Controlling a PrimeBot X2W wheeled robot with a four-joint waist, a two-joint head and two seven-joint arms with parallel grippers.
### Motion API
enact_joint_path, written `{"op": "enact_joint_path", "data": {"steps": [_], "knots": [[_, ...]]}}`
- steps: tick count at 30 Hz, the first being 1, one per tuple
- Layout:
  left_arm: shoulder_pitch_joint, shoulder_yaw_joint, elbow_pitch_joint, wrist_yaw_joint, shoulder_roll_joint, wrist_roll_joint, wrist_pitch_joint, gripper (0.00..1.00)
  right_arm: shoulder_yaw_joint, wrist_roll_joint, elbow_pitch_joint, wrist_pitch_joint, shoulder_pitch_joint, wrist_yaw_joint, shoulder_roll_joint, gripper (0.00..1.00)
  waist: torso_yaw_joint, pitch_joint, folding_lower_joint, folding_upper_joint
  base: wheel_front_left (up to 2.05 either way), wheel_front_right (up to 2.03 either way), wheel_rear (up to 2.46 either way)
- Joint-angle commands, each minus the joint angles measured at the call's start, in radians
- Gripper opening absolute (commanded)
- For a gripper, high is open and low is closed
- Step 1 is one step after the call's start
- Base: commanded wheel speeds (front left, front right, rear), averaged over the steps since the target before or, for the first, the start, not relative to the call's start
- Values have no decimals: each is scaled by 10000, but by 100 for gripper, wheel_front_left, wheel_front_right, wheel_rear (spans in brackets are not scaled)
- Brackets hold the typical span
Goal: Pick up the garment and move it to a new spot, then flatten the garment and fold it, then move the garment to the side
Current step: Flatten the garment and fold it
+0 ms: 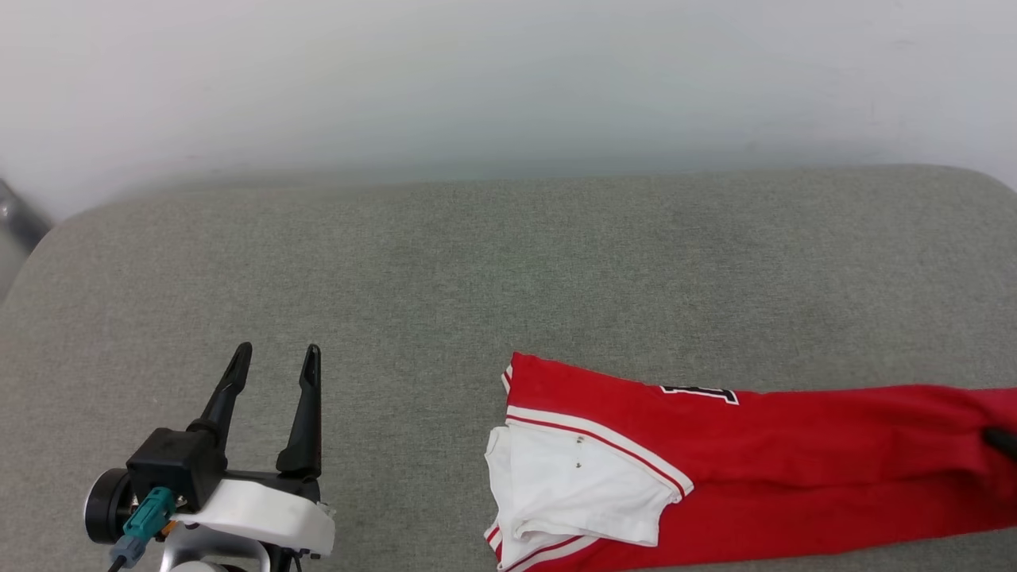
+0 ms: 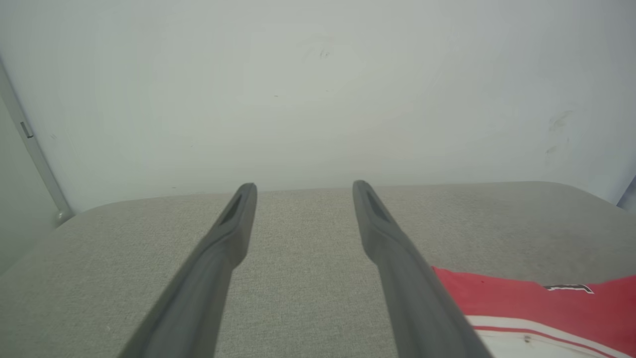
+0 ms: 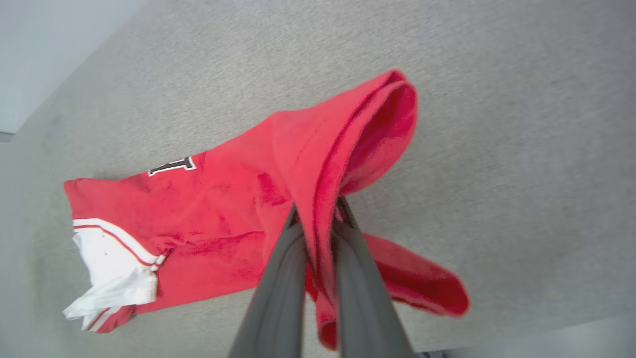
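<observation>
The garment [image 1: 715, 469] is a red shirt with a white sleeve and striped trim, folded into a long strip on the grey surface at the lower right. My right gripper [image 3: 317, 211] is shut on a pinch of the garment [image 3: 208, 214], whose hem end rises off the surface in a loop. A dark tip of a right finger [image 1: 1003, 439] pokes in at the right edge of the head view. My left gripper [image 1: 276, 351] stands open and empty at the lower left, apart from the shirt. From the left wrist, the garment [image 2: 536, 308] lies to the right of the left gripper [image 2: 304, 186].
The grey fabric-covered surface [image 1: 445, 270] has rounded far corners and a pale wall [image 1: 508, 71] behind it. Its near edge [image 3: 546, 333] runs close to the lifted hem. Bare fabric stretches to the left of the shirt and behind it.
</observation>
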Motion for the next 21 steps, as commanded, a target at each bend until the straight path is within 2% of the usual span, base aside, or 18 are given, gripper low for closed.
{"op": "enact_joint_path", "data": {"steps": [1, 7, 13, 16, 21], "knots": [[123, 19, 17, 55, 29, 4, -12, 100, 21, 312, -52, 238, -188, -8, 399, 0, -65, -31, -1, 0, 0, 0, 0], [167, 95, -50, 122, 39, -67, -39, 100, 318, 1967, -154, 1477, -532, -8, 1887, 0, -96, 27, -1, 0, 0, 0, 0], [-98, 26, -97, 95, -2, -35, -18, 100, 1485, 3426, 168, 1594, -414, -8, 2337, 0, 248, 162, -1, 0, 0, 0, 0], [-214, -42, -57, 54, -44, -44, -2, 100, 2538, 4555, 851, 982, -488, -8, 2359, 0, 465, 198, -1, 0, 0, 0, 0], [-380, -183, 86, -7, -149, -72, 12, 100, 4733, 5842, 1872, -745, -717, -7, 2344, 0, 827, 230, -1, 0, 0, 0, 0]]}}
